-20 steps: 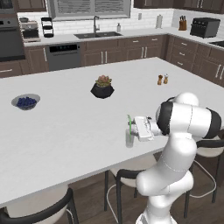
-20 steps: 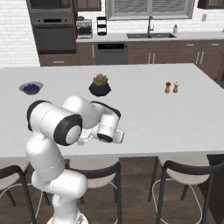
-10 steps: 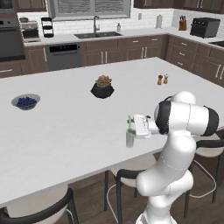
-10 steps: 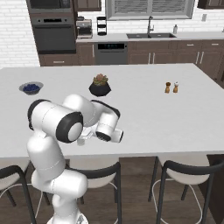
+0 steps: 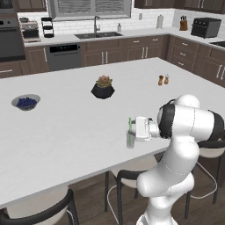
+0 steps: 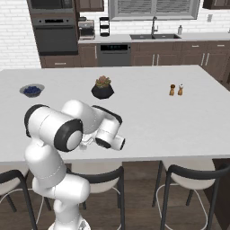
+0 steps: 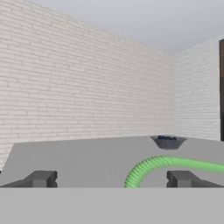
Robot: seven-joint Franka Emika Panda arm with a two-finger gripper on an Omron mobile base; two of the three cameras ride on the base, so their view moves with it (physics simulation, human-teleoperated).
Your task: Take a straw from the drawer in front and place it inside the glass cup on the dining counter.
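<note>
On the white dining counter (image 5: 66,132), close to its near edge, stands the small glass cup (image 5: 130,139). The green straw (image 5: 130,123) rises out of the cup. My gripper (image 5: 133,128) reaches in level from the right at the straw's upper end, jaws open. In the hand view the straw (image 7: 148,168) curves up close between my two dark fingertips (image 7: 41,178), and neither touches it. The drawer is out of view.
A black pot with a plant (image 5: 103,89) sits mid-counter, a bowl of blueberries (image 5: 26,102) at the far left, and two small shakers (image 5: 163,80) at the right. Dark chairs (image 6: 193,179) stand under the near edge. My own arm hides the cup in the right base view.
</note>
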